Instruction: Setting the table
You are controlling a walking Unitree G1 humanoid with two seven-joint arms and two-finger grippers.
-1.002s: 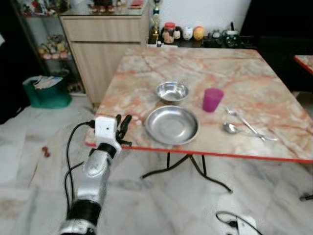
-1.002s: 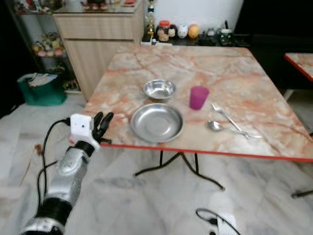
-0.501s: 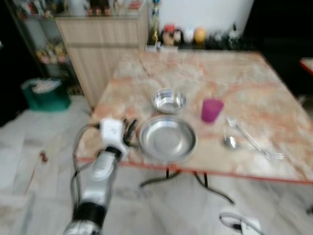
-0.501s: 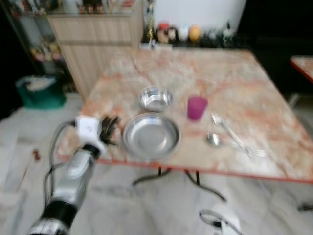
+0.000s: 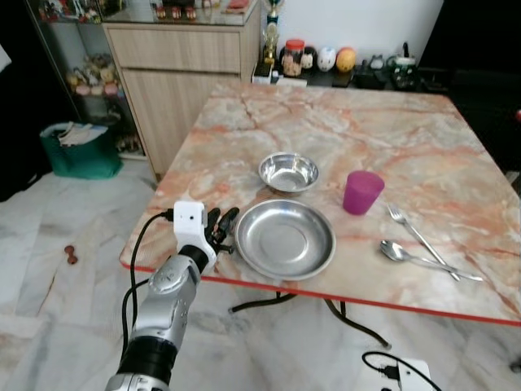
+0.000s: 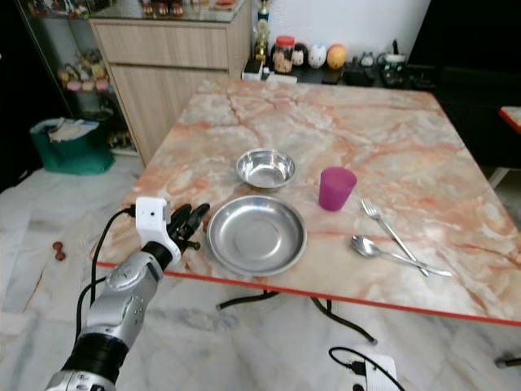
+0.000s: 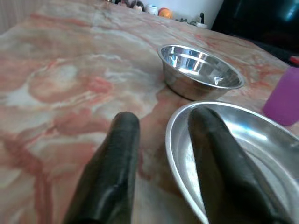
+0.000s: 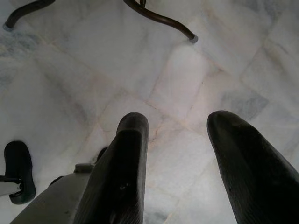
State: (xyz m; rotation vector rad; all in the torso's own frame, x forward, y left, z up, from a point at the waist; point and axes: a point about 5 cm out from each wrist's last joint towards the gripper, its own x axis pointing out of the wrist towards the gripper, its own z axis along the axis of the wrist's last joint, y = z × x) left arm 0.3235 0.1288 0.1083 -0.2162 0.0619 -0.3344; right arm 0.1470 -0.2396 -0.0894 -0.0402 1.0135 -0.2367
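Reaching over the near-left edge of the surface (image 5: 269, 122), the left hand (image 5: 218, 230) sits just beside the rim of the plate (image 5: 284, 239). Its 2 fingers (image 7: 114, 165) are spread apart, not clamped on anything. In the left wrist view 1 finger lies over bare marble and the other over the plate's rim, so the rim runs between them; actual contact with the metal can't be confirmed.

Right hand (image 8: 177, 158) hangs low over the white tiled floor (image 8: 65, 84), 2 fingers parted, nothing between them. Dark curved table legs (image 8: 159, 18) show above it in the right wrist view.

Plate: round, shiny steel, shallow, raised rim, empty. It lies flat near the front edge of the surface, left of centre.

Other items:
- small steel bowl (image 5: 287, 172), upright, empty, just behind the plate, apart from it
- purple cup (image 5: 361, 191), upright, right of the bowl, behind the plate's right side
- fork (image 5: 419, 236) and spoon (image 5: 415, 257) lie further right, crossing near their handle ends

Surface is pink-orange marble with a red edge strip. Behind it: wooden cabinet (image 5: 183, 65), a row of small jars and figures (image 5: 321, 59) against the wall. A green bin (image 5: 77, 151) stands on the floor at left. White camera mount (image 5: 399, 373) with a black cord on the right wrist is held above the floor.
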